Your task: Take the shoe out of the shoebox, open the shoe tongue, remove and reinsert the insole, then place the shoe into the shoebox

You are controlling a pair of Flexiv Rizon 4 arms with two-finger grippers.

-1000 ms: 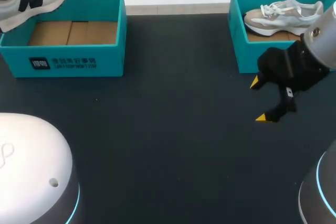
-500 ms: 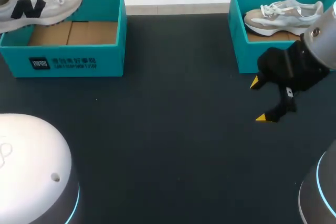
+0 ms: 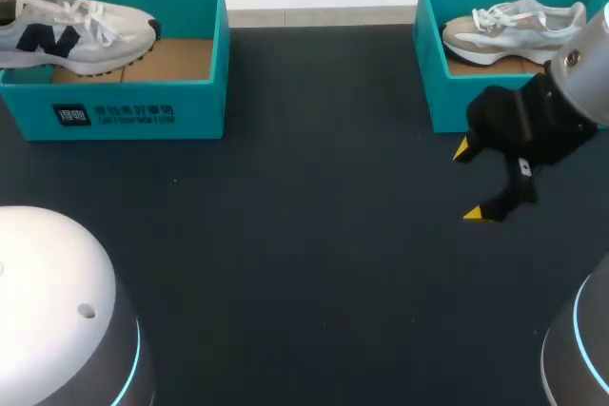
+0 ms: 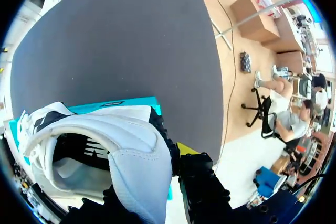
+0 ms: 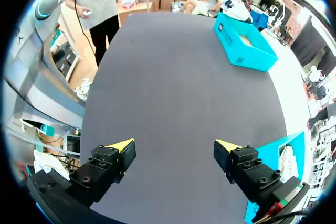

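Note:
A white shoe with a dark logo (image 3: pixel 76 30) hangs level over the left teal shoebox (image 3: pixel 124 111), its toe pointing right. In the left wrist view my left gripper (image 4: pixel 155 156) is shut on the heel of that shoe (image 4: pixel 105 140), with one yellow fingertip (image 4: pixel 185 148) showing and the other hidden behind the heel. The left shoebox's rim (image 4: pixel 126 104) lies just beneath. My left gripper is outside the head view. My right gripper (image 3: pixel 473 183) stands open and empty over the dark table, just in front of the right shoebox (image 3: pixel 433 83); its fingers (image 5: pixel 123 145) are spread wide.
A second white and beige shoe (image 3: pixel 514 26) lies in the right teal shoebox. The dark table (image 3: pixel 304 235) stretches between the boxes. My arms' rounded bases (image 3: pixel 57 311) stand at the near corners. The left shoebox (image 5: pixel 244 45) shows far ahead of my right gripper.
The held shoe has moved right and down, from tilted at the box's left corner to level over the left box. The right arm has kept still.

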